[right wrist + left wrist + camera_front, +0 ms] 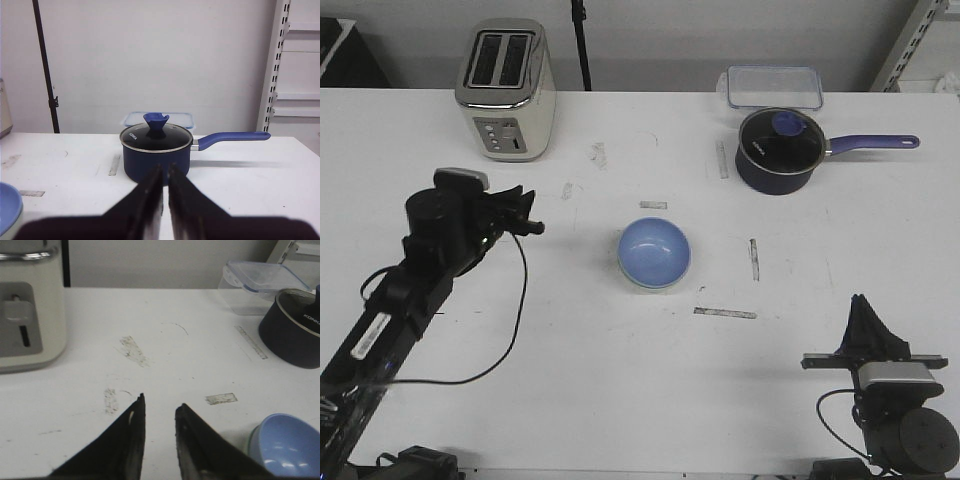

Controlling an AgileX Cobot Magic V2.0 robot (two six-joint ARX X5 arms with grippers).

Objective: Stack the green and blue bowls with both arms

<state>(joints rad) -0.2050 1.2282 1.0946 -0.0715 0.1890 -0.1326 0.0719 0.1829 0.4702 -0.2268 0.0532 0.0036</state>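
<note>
At the centre of the frame the blue bowl [654, 251] sits nested inside the green bowl [638, 279] on the white surface [620, 380]. The left pincer [527, 214], at mid-left, is slightly parted and empty. The right pincer [863, 310], at lower right, is nearly closed, holding nothing.

- The blue bowl [654, 250] looks glossy and smooth, nested in a pale green bowl [642, 282].
- The worktop [620, 380] is matt white, scuffed in patches.
- The toaster [506, 88] has shiny metal trim.
- The saucepan [776, 150] carries a glass lid.
- The container [772, 86] is clear plastic.
</note>
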